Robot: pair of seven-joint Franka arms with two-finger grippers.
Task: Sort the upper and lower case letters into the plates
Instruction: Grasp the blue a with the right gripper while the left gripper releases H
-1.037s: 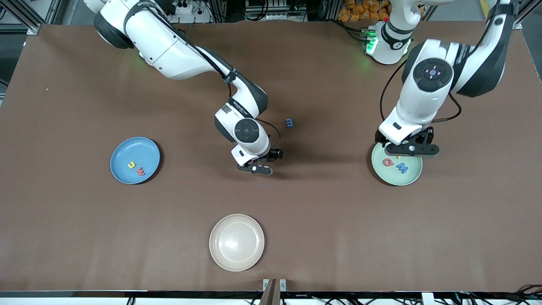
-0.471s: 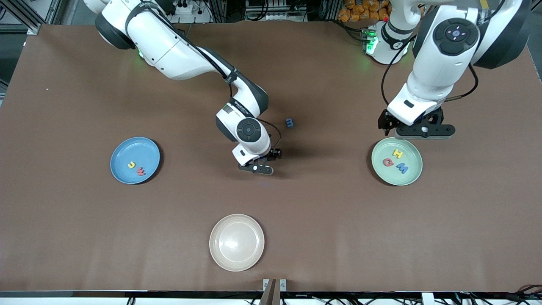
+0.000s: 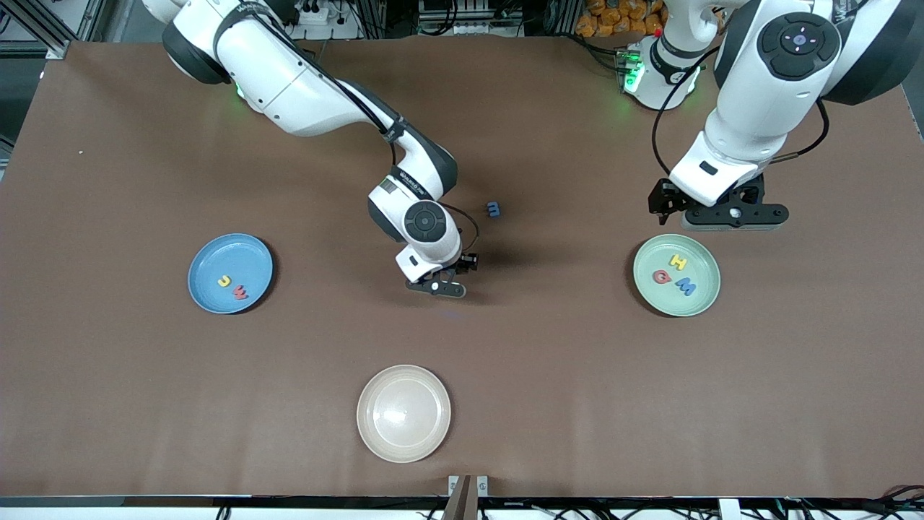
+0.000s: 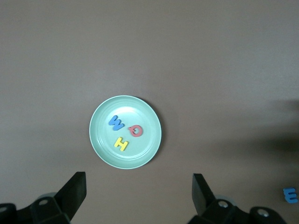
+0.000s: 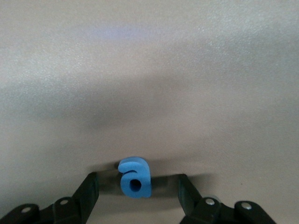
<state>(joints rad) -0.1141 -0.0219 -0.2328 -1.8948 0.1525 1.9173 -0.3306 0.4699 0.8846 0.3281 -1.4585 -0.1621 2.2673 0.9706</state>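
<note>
On the brown table (image 3: pixel 144 404), the right gripper (image 3: pixel 442 283) is down near the middle with its fingers (image 5: pixel 88 191) apart on either side of a small light-blue foam letter "a" (image 5: pixel 135 178), not yet touching it. The left gripper (image 3: pixel 729 217) hangs with fingers (image 4: pixel 74 189) spread wide and empty, high above the pale green round plate (image 3: pixel 704 300) toward the left arm's end, which holds a yellow H (image 3: pixel 678 261), a red Q (image 3: pixel 660 276) and a blue M (image 3: pixel 685 287). The blue round plate (image 3: pixel 253 249) toward the right arm's end holds a yellow letter (image 3: pixel 225 281) and a red letter (image 3: pixel 240 292), a dark blue letter (image 3: pixel 494 209) lies loose near the middle, and a beige round plate (image 3: pixel 372 433) sits by the table's edge nearest the front camera.
</note>
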